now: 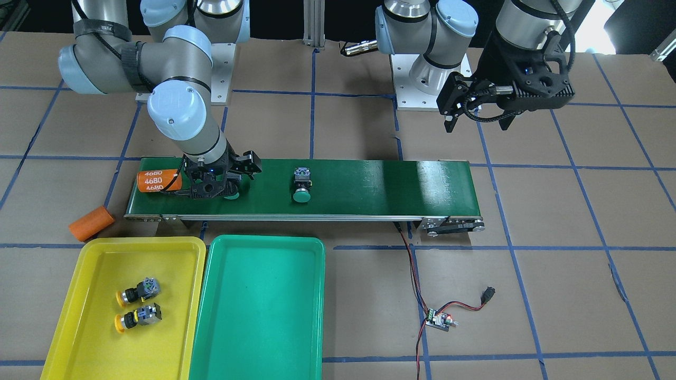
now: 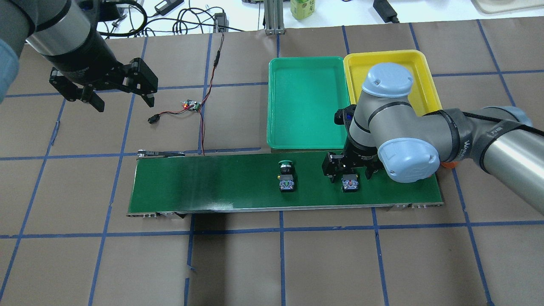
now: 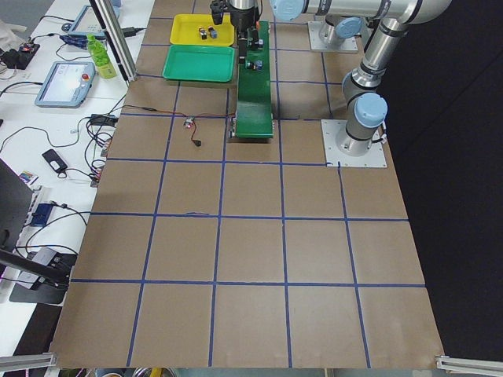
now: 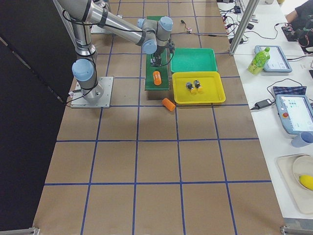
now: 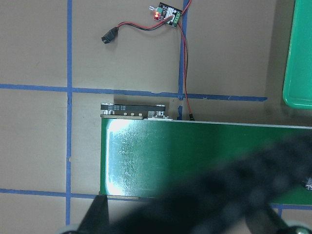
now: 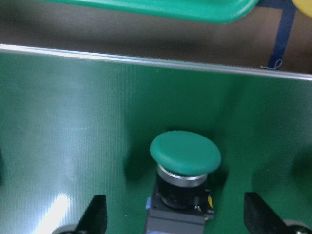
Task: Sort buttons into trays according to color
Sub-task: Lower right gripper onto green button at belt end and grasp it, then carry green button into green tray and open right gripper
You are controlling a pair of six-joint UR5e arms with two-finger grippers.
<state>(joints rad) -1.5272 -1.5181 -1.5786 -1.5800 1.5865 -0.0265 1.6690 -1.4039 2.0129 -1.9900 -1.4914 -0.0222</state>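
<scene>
surface: brown paper [image 2: 238,263], blue tape grid [image 2: 280,225] | right tool [image 2: 351,177] agape astride green button [image 6: 185,153]; left tool [image 2: 122,101] agape, empty

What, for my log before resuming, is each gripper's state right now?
Left gripper: open, holding nothing.
Right gripper: open, astride a green button on the conveyor belt.
</scene>
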